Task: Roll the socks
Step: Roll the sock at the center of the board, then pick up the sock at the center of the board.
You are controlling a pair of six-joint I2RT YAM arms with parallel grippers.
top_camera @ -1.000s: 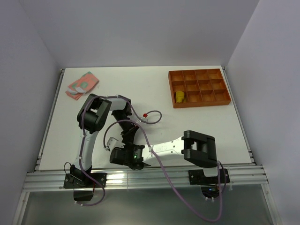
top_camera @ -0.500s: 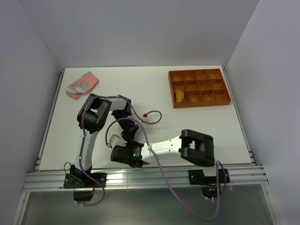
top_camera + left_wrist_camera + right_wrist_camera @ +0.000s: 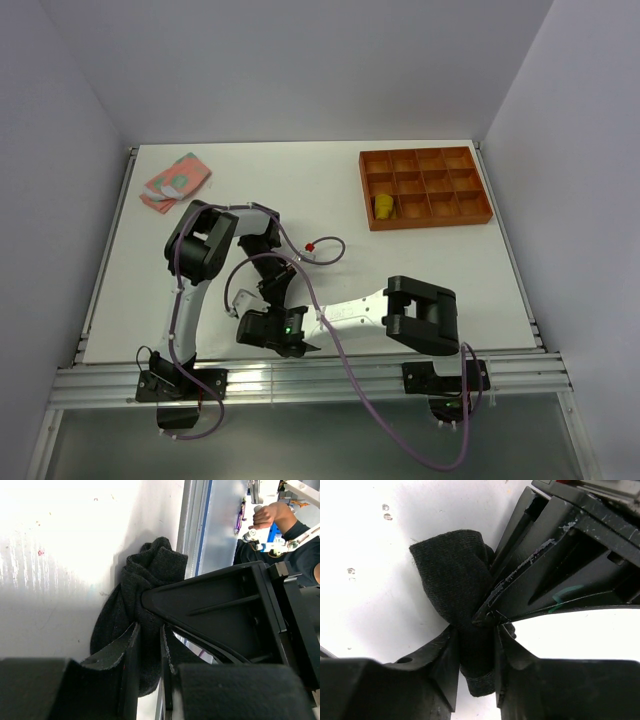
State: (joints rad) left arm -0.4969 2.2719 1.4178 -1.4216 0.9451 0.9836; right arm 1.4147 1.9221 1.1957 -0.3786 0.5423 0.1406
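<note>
Top external: yellow sock (image 3: 383, 206) sits rolled in the tray (image 3: 470, 212). Left pincer (image 3: 148, 645) and right pincer (image 3: 476, 645) both clamp the black sock (image 3: 452, 575). Pink sock (image 3: 175, 181), far beyond them, lies unrolled.

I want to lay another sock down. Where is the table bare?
Bare: far middle, between pink sock and tray; also the right side nearer than the tray. Crowded: near edge, where left gripper and right gripper clamp the black sock.
</note>
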